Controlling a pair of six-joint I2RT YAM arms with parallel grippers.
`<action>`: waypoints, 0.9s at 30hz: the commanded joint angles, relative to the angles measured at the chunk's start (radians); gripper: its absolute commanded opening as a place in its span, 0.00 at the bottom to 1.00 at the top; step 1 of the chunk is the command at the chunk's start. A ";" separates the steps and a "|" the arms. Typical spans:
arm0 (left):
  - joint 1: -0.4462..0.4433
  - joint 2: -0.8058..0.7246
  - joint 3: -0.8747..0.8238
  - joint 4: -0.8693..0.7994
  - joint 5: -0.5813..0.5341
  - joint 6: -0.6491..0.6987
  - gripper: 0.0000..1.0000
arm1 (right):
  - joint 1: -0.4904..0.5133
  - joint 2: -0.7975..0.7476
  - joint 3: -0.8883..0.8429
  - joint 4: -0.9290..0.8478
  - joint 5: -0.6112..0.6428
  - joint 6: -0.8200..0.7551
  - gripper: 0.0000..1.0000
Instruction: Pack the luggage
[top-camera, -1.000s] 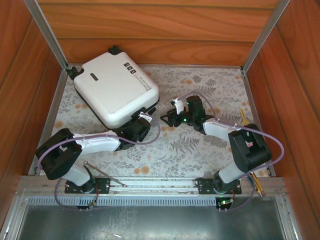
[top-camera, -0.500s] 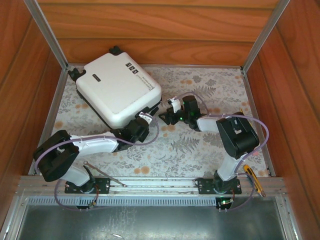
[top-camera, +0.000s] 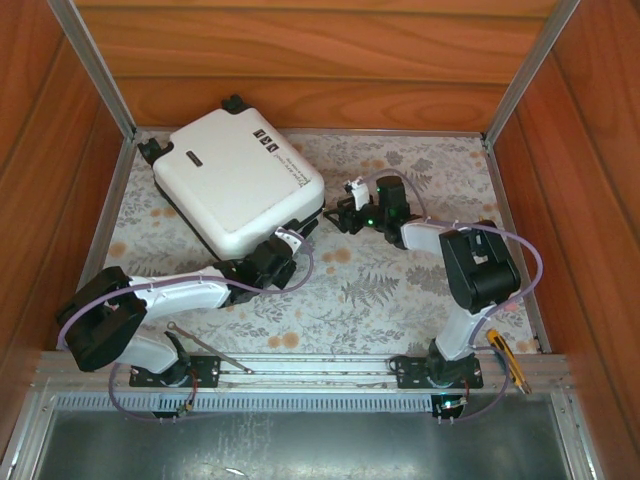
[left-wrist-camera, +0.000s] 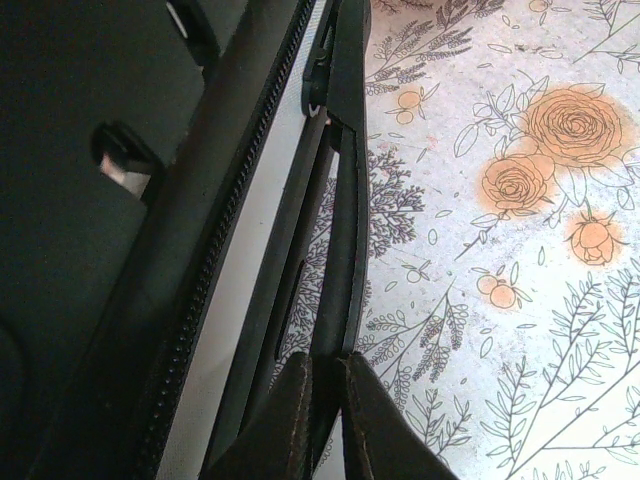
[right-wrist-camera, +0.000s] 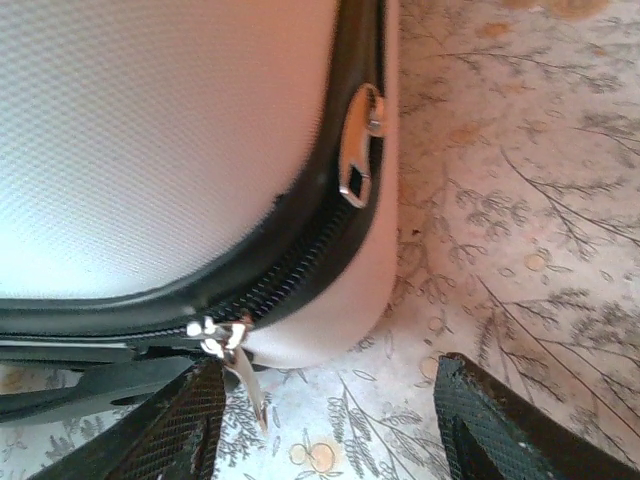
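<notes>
Closing zip on luggage (top-camera: 235, 180), judging by shell lying shut. Right gripper (right-wrist-camera: 328, 368) at luggage's right corner, jaws wide, zipper pull (right-wrist-camera: 243, 385) dangling just beside one finger. Left gripper (left-wrist-camera: 325, 365) at luggage's near corner, jaws narrow, pinching thin black strip (left-wrist-camera: 345, 230) along its edge, apparently bracing. Next move likely calls for closing on pull, then drawing it along track round corner. Wooden back wall (top-camera: 320, 100) close behind luggage, rail (top-camera: 108, 225) near its left side. Bare floral mat (top-camera: 400, 290) right of and in front of luggage gives room.

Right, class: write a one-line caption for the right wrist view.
Open right tool at the corner of the suitcase, beside the zip pull.
</notes>
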 joint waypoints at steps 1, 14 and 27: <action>-0.025 0.010 -0.053 -0.183 0.134 -0.048 0.00 | 0.002 0.021 0.015 -0.040 -0.107 -0.041 0.57; -0.027 0.012 -0.055 -0.182 0.132 -0.050 0.00 | 0.013 0.051 0.050 -0.087 -0.158 -0.075 0.44; -0.031 0.002 -0.068 -0.179 0.136 -0.057 0.00 | 0.016 0.060 0.094 -0.139 -0.110 -0.075 0.13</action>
